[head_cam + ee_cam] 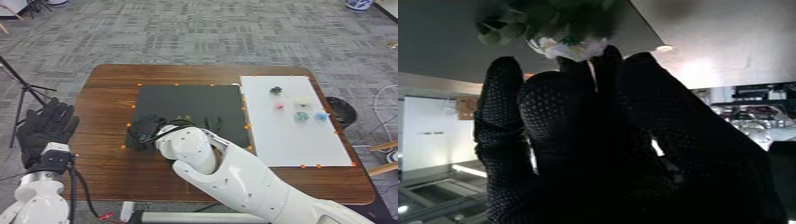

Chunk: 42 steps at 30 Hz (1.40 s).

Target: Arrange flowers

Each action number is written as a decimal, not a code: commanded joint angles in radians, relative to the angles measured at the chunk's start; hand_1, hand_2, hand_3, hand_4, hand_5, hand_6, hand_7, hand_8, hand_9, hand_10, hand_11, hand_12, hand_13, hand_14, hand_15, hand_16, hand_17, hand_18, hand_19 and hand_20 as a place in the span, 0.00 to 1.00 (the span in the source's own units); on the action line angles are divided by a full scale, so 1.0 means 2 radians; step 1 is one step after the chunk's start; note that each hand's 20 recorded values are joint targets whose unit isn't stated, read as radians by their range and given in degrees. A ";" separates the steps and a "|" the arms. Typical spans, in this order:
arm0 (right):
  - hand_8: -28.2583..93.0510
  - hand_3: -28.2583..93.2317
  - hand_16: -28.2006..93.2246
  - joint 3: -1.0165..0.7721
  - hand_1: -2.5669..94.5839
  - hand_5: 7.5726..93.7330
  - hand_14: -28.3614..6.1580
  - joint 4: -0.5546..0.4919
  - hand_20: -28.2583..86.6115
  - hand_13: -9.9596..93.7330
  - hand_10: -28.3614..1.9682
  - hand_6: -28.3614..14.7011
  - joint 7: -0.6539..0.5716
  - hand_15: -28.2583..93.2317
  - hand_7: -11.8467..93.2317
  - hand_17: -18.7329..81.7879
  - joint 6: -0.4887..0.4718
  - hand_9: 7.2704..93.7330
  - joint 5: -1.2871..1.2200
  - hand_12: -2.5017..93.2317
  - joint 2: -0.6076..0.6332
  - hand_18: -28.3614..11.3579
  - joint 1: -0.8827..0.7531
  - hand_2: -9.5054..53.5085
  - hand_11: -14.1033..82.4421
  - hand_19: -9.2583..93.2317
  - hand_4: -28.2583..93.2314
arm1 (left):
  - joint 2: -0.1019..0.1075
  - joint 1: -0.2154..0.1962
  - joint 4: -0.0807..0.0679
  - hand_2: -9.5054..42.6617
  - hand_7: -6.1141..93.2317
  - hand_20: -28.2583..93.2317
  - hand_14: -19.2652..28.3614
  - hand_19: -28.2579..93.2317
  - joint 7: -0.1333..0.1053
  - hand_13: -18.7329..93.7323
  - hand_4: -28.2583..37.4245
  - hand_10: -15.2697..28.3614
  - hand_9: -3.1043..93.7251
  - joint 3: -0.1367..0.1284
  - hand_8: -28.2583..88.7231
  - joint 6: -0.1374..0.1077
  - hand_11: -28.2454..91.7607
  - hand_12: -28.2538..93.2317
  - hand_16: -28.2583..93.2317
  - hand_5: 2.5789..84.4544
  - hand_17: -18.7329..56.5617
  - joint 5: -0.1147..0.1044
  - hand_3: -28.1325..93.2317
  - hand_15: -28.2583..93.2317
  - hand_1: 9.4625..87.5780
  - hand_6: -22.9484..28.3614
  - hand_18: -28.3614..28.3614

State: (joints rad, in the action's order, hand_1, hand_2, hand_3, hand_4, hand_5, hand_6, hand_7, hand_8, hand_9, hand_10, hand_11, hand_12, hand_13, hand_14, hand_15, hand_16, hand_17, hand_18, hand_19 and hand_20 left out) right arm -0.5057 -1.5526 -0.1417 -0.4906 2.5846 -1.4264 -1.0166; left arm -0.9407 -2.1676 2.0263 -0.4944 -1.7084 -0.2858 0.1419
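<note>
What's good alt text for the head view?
Robot's right hand over a dark mat on a brown table; to the right, a white sheet holds five small clumps: dark, pink, cream, teal and blue. The left hand is open beside the table's left edge.

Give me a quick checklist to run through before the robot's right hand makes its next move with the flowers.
1. Right hand over the black mat: ok.
2. White flower right by that hand: ok.
3. White flower securely gripped: cannot tell.
4. Left hand out of the way, open, left of the mat: ok.
5. White sheet cleared of flower pieces: not ok; a pink piece and a blue piece are there.
</note>
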 commanded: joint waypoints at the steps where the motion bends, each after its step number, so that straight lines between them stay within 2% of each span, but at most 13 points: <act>1: 0.14 0.94 0.48 0.001 0.44 0.50 0.46 -0.021 0.55 0.70 0.43 0.62 -0.015 0.89 0.27 0.46 0.041 0.48 -0.028 0.16 0.007 0.12 0.007 0.19 0.30 0.84 0.07 | 0.001 -0.006 0.003 0.53 0.19 0.33 0.67 0.43 0.000 0.40 0.00 0.67 0.39 0.002 0.16 0.000 0.41 0.30 0.19 0.50 0.18 0.000 0.82 0.44 0.17 0.58 0.69; 8: 0.13 0.95 0.49 -0.012 0.45 0.49 0.47 -0.044 0.54 0.70 0.38 0.66 -0.028 0.90 0.29 0.46 0.032 0.46 -0.046 0.17 0.008 0.13 -0.006 0.11 0.29 0.83 0.07 | 0.003 -0.009 0.005 0.53 0.19 0.33 0.68 0.43 0.000 0.40 0.00 0.67 0.39 0.002 0.16 0.000 0.41 0.30 0.19 0.49 0.18 0.000 0.82 0.45 0.17 0.58 0.69; 11: 0.13 0.94 0.49 -0.039 0.43 0.47 0.46 -0.070 0.54 0.69 0.37 0.64 -0.052 0.89 0.29 0.46 0.054 0.45 -0.074 0.17 0.021 0.12 -0.025 0.09 0.29 0.83 0.07 | -0.003 -0.007 0.003 0.53 0.19 0.33 0.68 0.43 0.010 0.40 0.00 0.67 0.39 0.003 0.16 0.004 0.41 0.30 0.19 0.49 0.19 0.005 0.82 0.45 0.17 0.58 0.69; 14: 0.13 0.93 0.48 -0.074 0.41 0.45 0.46 -0.099 0.53 0.69 0.36 0.58 -0.062 0.89 0.27 0.46 0.109 0.45 -0.121 0.17 0.051 0.12 -0.049 0.07 0.29 0.83 0.06 | 0.014 0.001 0.006 0.53 0.19 0.32 0.67 0.43 0.019 0.39 0.00 0.67 0.39 0.016 0.16 -0.003 0.40 0.30 0.18 0.49 0.19 0.008 0.81 0.44 0.17 0.58 0.69; 16: 0.14 0.93 0.48 -0.095 0.40 0.45 0.45 -0.116 0.53 0.69 0.35 0.57 -0.064 0.89 0.27 0.46 0.162 0.44 -0.130 0.17 0.073 0.12 -0.069 0.07 0.29 0.83 0.06 | 0.020 0.009 0.006 0.53 0.19 0.32 0.66 0.43 0.028 0.39 0.00 0.67 0.39 0.027 0.16 0.002 0.40 0.30 0.18 0.49 0.19 0.018 0.81 0.44 0.18 0.58 0.69; 19: 0.14 0.93 0.48 -0.124 0.40 0.45 0.45 -0.146 0.53 0.68 0.36 0.57 -0.078 0.89 0.26 0.46 0.190 0.44 -0.138 0.17 0.106 0.12 -0.092 0.06 0.29 0.84 0.06 | 0.026 0.020 0.007 0.53 0.19 0.32 0.66 0.43 0.025 0.39 0.00 0.66 0.39 0.037 0.16 0.002 0.40 0.29 0.18 0.49 0.19 0.028 0.81 0.43 0.18 0.58 0.69; 23: 0.14 0.92 0.47 -0.160 0.40 0.46 0.45 -0.163 0.53 0.68 0.37 0.57 -0.097 0.88 0.26 0.46 0.239 0.45 -0.159 0.17 0.133 0.12 -0.121 0.05 0.29 0.84 0.05 | 0.035 0.028 0.010 0.53 0.18 0.32 0.64 0.43 0.014 0.39 0.00 0.66 0.38 0.039 0.16 0.004 0.39 0.29 0.18 0.49 0.19 0.023 0.81 0.42 0.17 0.58 0.69; 28: 0.14 0.92 0.47 -0.214 0.40 0.48 0.46 -0.165 0.53 0.68 0.38 0.57 -0.129 0.88 0.26 0.46 0.252 0.48 -0.152 0.17 0.157 0.12 -0.141 0.05 0.29 0.84 0.05 | 0.035 0.038 0.005 0.53 0.18 0.32 0.63 0.43 0.015 0.38 0.00 0.66 0.38 0.030 0.16 0.000 0.39 0.29 0.18 0.49 0.19 0.026 0.81 0.41 0.17 0.58 0.69; 29: 0.14 0.92 0.46 -0.223 0.40 0.48 0.46 -0.164 0.53 0.69 0.37 0.57 -0.140 0.88 0.26 0.46 0.249 0.48 -0.154 0.17 0.165 0.12 -0.142 0.05 0.29 0.84 0.05 | 0.036 0.037 0.004 0.53 0.18 0.32 0.63 0.43 0.016 0.38 0.00 0.66 0.37 0.028 0.16 0.004 0.39 0.29 0.18 0.49 0.19 0.030 0.81 0.41 0.17 0.58 0.68; 32: 0.14 0.92 0.47 -0.248 0.40 0.47 0.45 -0.146 0.53 0.69 0.37 0.56 -0.157 0.88 0.25 0.46 0.253 0.47 -0.161 0.17 0.183 0.12 -0.146 0.04 0.29 0.84 0.05 | 0.036 0.029 -0.006 0.53 0.17 0.32 0.62 0.42 0.017 0.38 0.00 0.65 0.36 0.026 0.16 0.042 0.38 0.28 0.18 0.47 0.19 0.037 0.81 0.40 0.17 0.57 0.68; 39: 0.14 0.92 0.46 -0.330 0.40 0.49 0.45 -0.158 0.53 0.69 0.37 0.55 -0.199 0.87 0.25 0.47 0.243 0.50 -0.127 0.17 0.236 0.11 -0.219 0.03 0.29 0.84 0.05 | 0.032 0.044 -0.010 0.52 0.16 0.32 0.59 0.40 0.020 0.36 0.00 0.63 0.34 0.038 0.16 0.028 0.36 0.28 0.19 0.46 0.20 0.039 0.80 0.36 0.17 0.56 0.67; 41: 0.14 0.91 0.46 -0.365 0.41 0.49 0.45 -0.169 0.54 0.69 0.37 0.55 -0.217 0.87 0.25 0.47 0.234 0.50 -0.117 0.17 0.244 0.11 -0.253 0.02 0.29 0.84 0.05 | 0.033 0.060 -0.022 0.52 0.16 0.32 0.58 0.40 0.019 0.35 0.00 0.62 0.33 0.048 0.16 0.040 0.36 0.28 0.19 0.46 0.20 0.040 0.80 0.36 0.17 0.56 0.67; 42: 0.14 0.91 0.46 -0.374 0.42 0.49 0.46 -0.170 0.54 0.69 0.38 0.55 -0.228 0.87 0.25 0.47 0.237 0.50 -0.117 0.17 0.248 0.11 -0.265 0.01 0.29 0.84 0.05 | 0.033 0.068 -0.031 0.51 0.16 0.32 0.58 0.40 0.020 0.35 0.00 0.62 0.33 0.051 0.16 0.059 0.36 0.28 0.19 0.46 0.20 0.045 0.80 0.36 0.17 0.56 0.66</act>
State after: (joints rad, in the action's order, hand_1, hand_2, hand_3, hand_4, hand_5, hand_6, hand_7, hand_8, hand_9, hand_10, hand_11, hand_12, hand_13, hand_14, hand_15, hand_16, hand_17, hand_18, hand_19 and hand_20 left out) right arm -1.0829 -1.8616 -0.4833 -0.0018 2.2700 -1.0314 -1.3628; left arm -0.8762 -2.0932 2.0171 -0.4583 -1.6448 -0.2114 0.2105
